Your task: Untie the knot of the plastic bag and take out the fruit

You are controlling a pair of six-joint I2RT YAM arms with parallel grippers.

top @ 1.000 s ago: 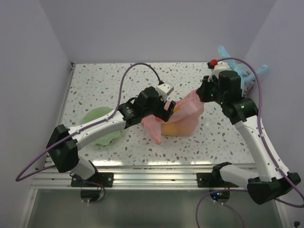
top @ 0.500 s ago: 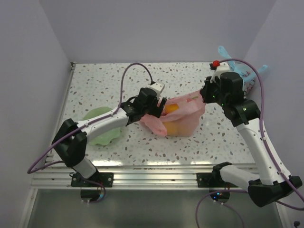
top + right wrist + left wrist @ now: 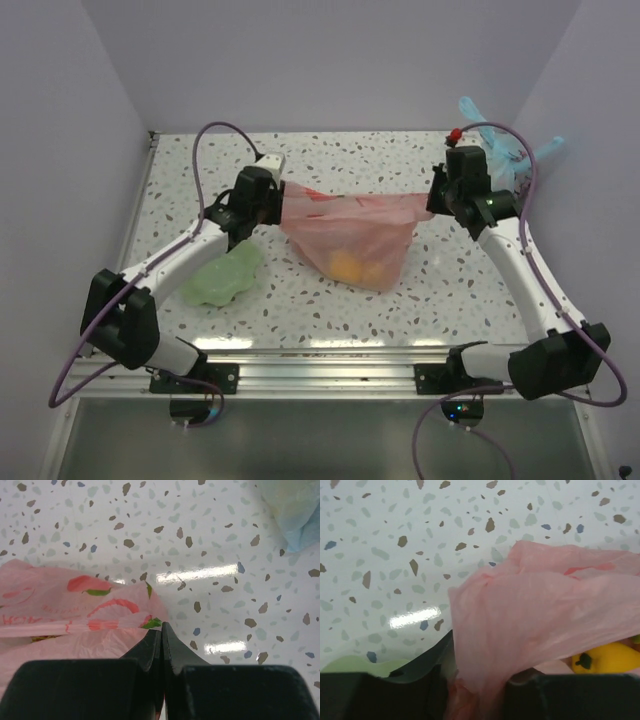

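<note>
Two closed hands, the left hand [image 3: 272, 200] and right hand [image 3: 437, 201], pull the plastic bag [image 3: 350, 222] open by opposite edges over the surface [image 3: 340, 160], fruit [image 3: 350, 266] inside; next, one likely must release and reach in.

Mid table [image 3: 330, 160]: plastic bag [image 3: 350, 225] spans between left gripper [image 3: 278, 200] on its left and right gripper [image 3: 435, 200] on its right. In it, low: fruit [image 3: 348, 265]. Front-left of it: bowl [image 3: 222, 280]. Far right corner: second bag [image 3: 500, 150].
</note>
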